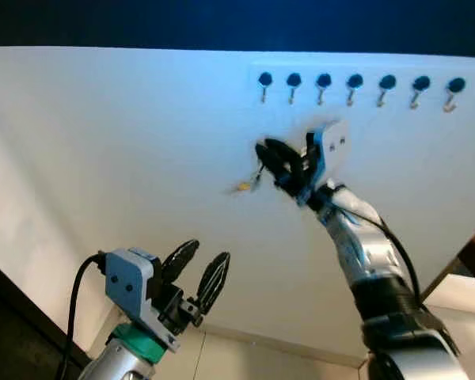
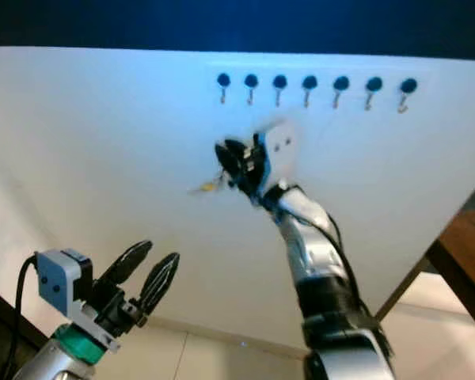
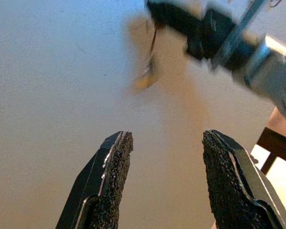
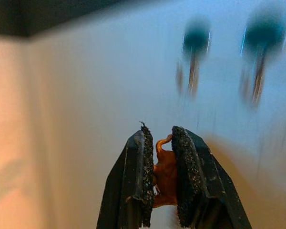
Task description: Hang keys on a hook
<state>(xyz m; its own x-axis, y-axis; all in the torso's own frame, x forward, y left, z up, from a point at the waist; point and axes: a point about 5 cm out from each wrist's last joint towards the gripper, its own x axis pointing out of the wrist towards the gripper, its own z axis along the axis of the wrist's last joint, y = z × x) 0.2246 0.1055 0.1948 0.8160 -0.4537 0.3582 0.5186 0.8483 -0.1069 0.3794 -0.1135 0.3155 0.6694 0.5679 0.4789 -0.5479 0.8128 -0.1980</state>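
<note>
A row of several dark-knobbed metal hooks [image 1: 323, 87] runs along the top of the white wall [image 1: 127, 134]. My right gripper [image 1: 267, 154] is raised toward the wall, a little below the leftmost hook [image 1: 264, 85], and is shut on the keys [image 1: 252, 180], which dangle blurred beneath its fingers. In the right wrist view an orange key part [image 4: 165, 175] sits pinched between the pads, with two blurred hooks [image 4: 194, 52] ahead. My left gripper [image 1: 198, 269] is low at the lower left, open with nothing between its fingers [image 3: 109, 186].
A dark band [image 1: 237, 22] runs above the white wall. A brown wooden edge [image 2: 463, 253] shows at the right. Pale floor or skirting [image 1: 261, 356] lies below the wall.
</note>
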